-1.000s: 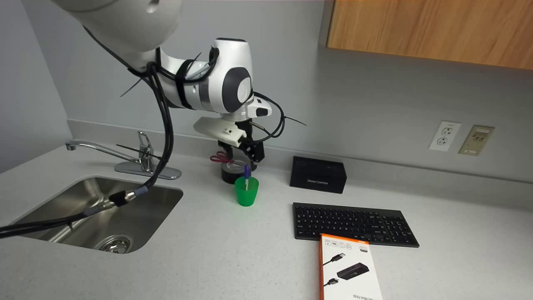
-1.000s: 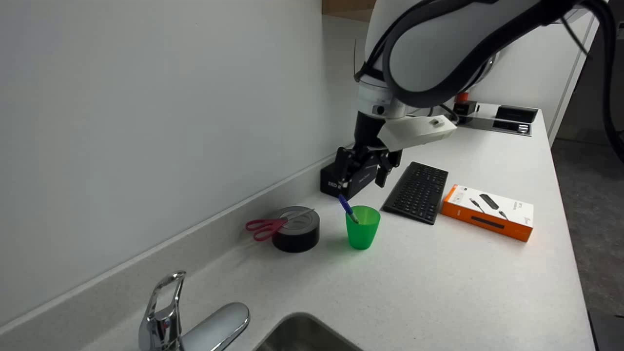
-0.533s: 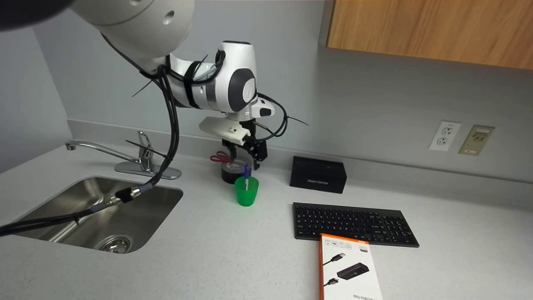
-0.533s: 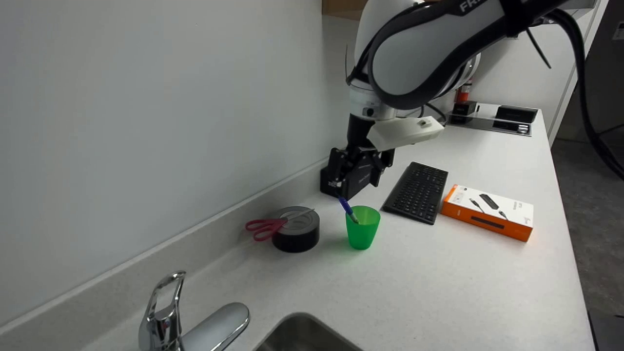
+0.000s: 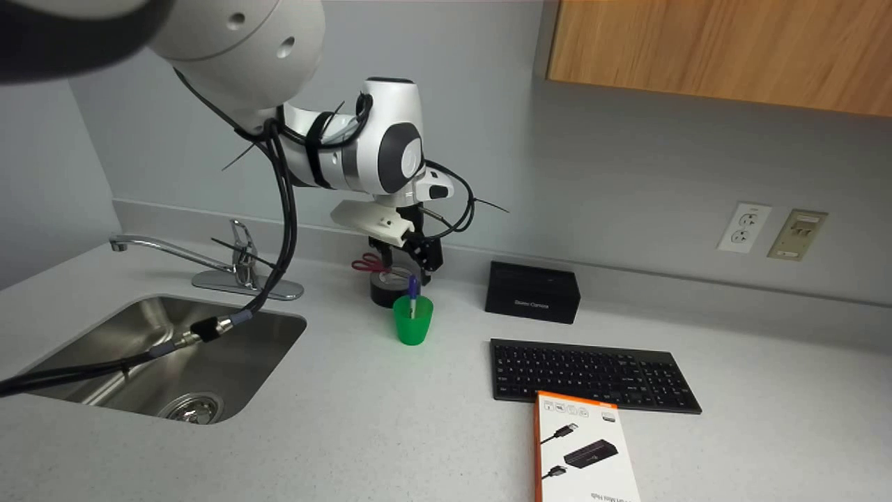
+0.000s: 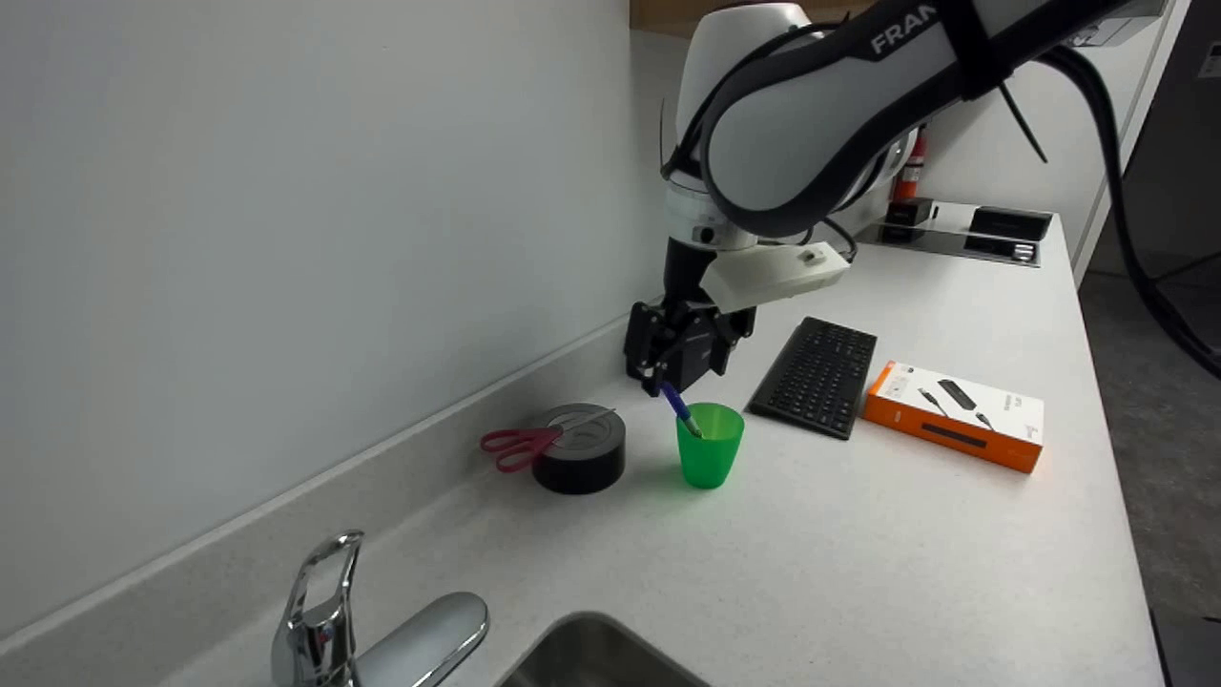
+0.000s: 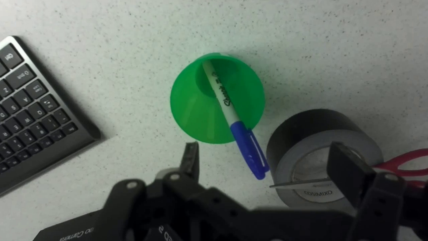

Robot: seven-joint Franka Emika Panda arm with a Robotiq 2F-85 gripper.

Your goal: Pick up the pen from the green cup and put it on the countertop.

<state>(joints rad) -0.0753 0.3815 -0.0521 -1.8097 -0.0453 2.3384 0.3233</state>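
Observation:
The pen, blue-capped with a pale barrel, shows in the wrist view (image 7: 230, 115) and both exterior views (image 5: 413, 287) (image 6: 676, 403). It leans cap up in the green cup (image 7: 194, 113), its cap over the rim. The cup stands upright on the pale countertop (image 5: 348, 432) in both exterior views (image 5: 411, 329) (image 6: 708, 463). My gripper (image 7: 264, 147) is open and empty, pointing down, also in both exterior views (image 5: 404, 266) (image 6: 685, 380). In the wrist view the pen's cap shows between its two spread fingers, touching neither. The fingers look to be above and behind the cup.
A black tape roll (image 6: 578, 472) with red scissors (image 6: 544, 438) on it stands beside the cup. A black box (image 5: 533, 293) stands by the wall. A keyboard (image 5: 592, 373) and an orange-white box (image 5: 585, 453) lie on one side, the sink (image 5: 244, 355) and faucet (image 5: 244, 258) on the other.
The open gripper has shifted left and a little lower in an exterior view, and the arm above it has moved along. The pen and the green cup have not moved.

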